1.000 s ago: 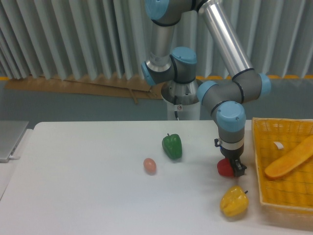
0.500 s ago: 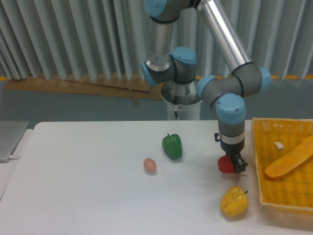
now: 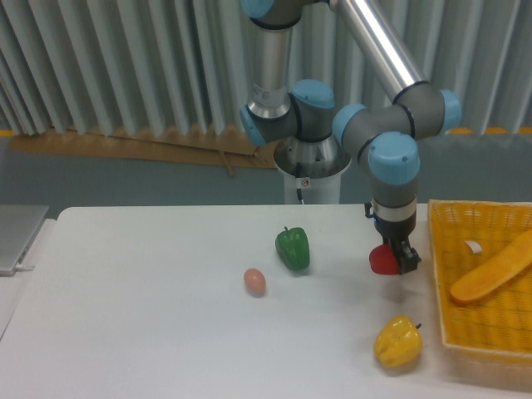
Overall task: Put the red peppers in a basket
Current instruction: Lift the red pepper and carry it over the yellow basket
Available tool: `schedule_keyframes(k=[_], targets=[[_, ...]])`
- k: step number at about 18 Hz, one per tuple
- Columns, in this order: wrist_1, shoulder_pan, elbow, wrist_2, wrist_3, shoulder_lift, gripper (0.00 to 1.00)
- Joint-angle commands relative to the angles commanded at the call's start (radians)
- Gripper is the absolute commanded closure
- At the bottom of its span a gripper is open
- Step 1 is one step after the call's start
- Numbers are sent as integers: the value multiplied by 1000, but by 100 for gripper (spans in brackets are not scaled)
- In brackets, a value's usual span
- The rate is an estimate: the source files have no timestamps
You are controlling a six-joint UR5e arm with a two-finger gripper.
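The red pepper (image 3: 381, 262) hangs a little above the white table, held between the fingers of my gripper (image 3: 392, 258), which is shut on it. Only its left side shows past the dark fingers. A faint shadow lies on the table below it. The yellow-orange basket (image 3: 439, 274) stands at the right edge, its near wall just right of the gripper.
A green pepper (image 3: 293, 248) sits left of the gripper and a yellow pepper (image 3: 397, 342) lies below it near the front. A small pinkish egg-shaped object (image 3: 254, 281) is further left. An orange elongated vegetable (image 3: 490, 270) lies in the basket. A grey tray edge (image 3: 17, 237) is at far left.
The gripper has risen and carried the red pepper up off the table, drifting slightly toward the back; the other objects have not moved.
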Motion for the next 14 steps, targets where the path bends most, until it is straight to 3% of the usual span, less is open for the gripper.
schedule_keyframes(k=[4,8,14], targets=[[-32,67,12,-32,32,22,53],[-35,141,17,-57,224,22,53],[-28,245,25,-63,405,12,53]])
